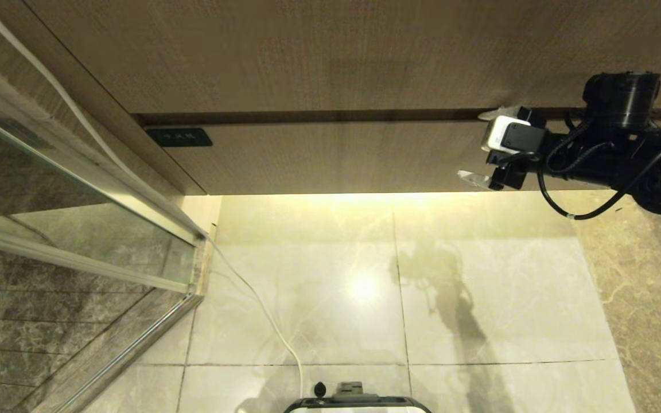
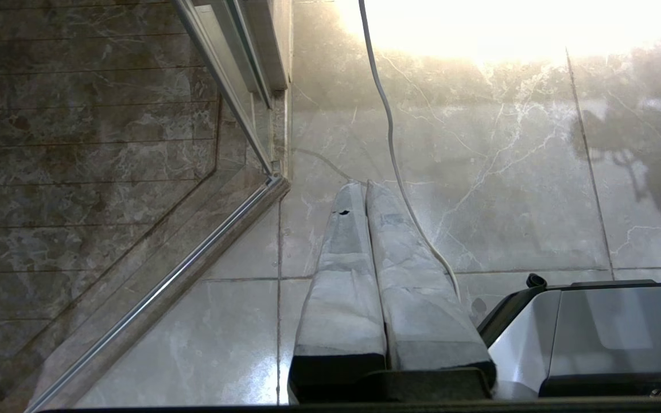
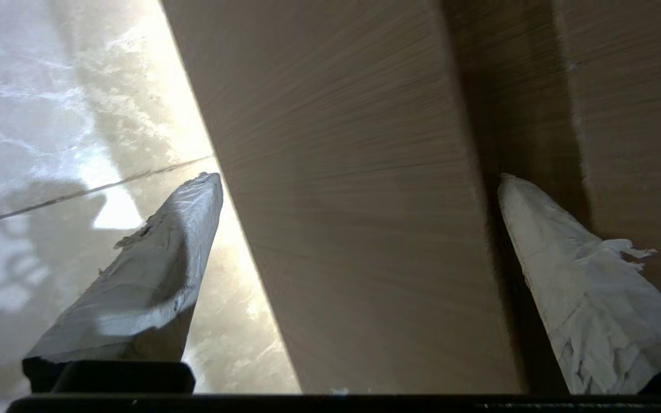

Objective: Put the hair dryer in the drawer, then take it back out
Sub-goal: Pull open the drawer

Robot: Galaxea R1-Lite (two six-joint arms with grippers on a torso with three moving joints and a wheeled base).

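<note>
Right gripper (image 1: 477, 146), spread wide and empty, straddles the closed drawer (image 1: 336, 163) front at frame right; hair dryer not visible; a shallow top-edge hook risks fingers slipping off when pulling.

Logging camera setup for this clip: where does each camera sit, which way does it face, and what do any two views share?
Head view: high on the robot, looking down at the closed drawer, floor tiles and right pincer, open at the drawer front.
Left wrist view: behind the shut left pincer, facing the floor beside the glass door.
Right wrist view: behind the fingers, which straddle the drawer front.
Shared: the white cable shows in the head and left wrist views.
</note>
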